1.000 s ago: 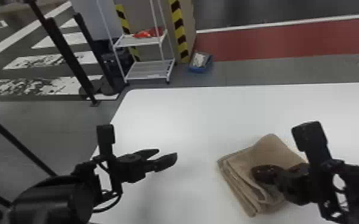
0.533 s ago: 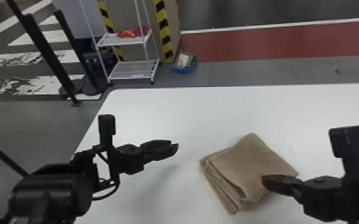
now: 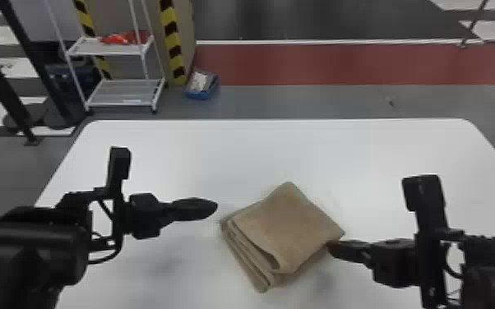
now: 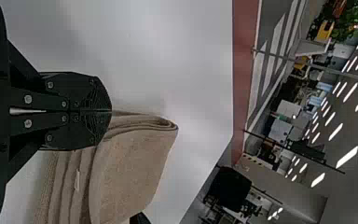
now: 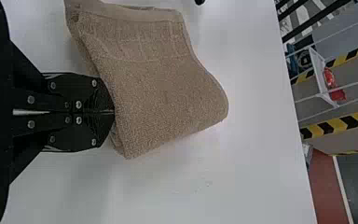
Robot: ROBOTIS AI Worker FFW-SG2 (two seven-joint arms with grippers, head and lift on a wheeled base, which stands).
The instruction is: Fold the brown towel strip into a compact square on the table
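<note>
Brown towel strip (image 3: 290, 226), folded in layers, laid askew on white table (image 3: 279, 152). Judged light, soft, unbreakable, plies easily shifted. Near side: stacked edges, best pinched through all layers. Right gripper (image 3: 333, 249): fingers closed together at towel's edge; whether cloth is caught cannot be told. Farther, left gripper (image 3: 213, 206): fingers brought together, beside towel.

Towel (image 3: 287, 230) on table (image 3: 259, 152), rack (image 3: 123, 92) behind, to left

Head view looks down; wrist views nearer, sharing table (image 3: 259, 152)
</note>
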